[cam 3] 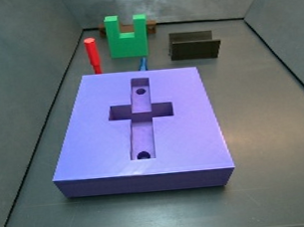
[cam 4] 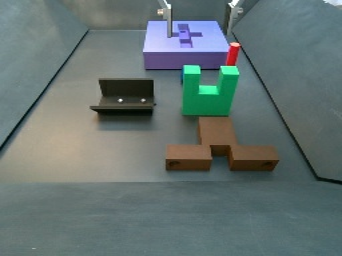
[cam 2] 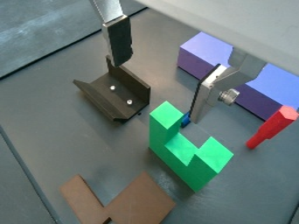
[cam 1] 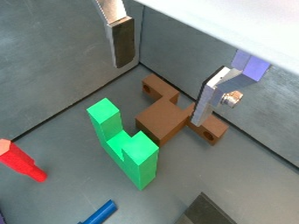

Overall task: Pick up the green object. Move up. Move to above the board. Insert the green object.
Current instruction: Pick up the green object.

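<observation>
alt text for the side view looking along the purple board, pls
A large purple-blue board with a cross-shaped recess and two round holes fills the foreground. Behind it stand the green object, a thin red cylinder and a dark fixture. The claw is out of this view.

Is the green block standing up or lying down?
Standing up. The green block rests on the floor with both prongs pointing up. The open gripper hangs above it, not touching.

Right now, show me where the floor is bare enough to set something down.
Bare floor lies left of the fixture and in front of the brown cross piece. It is crowded around the green object, red cylinder and board, under the pincer.
</observation>
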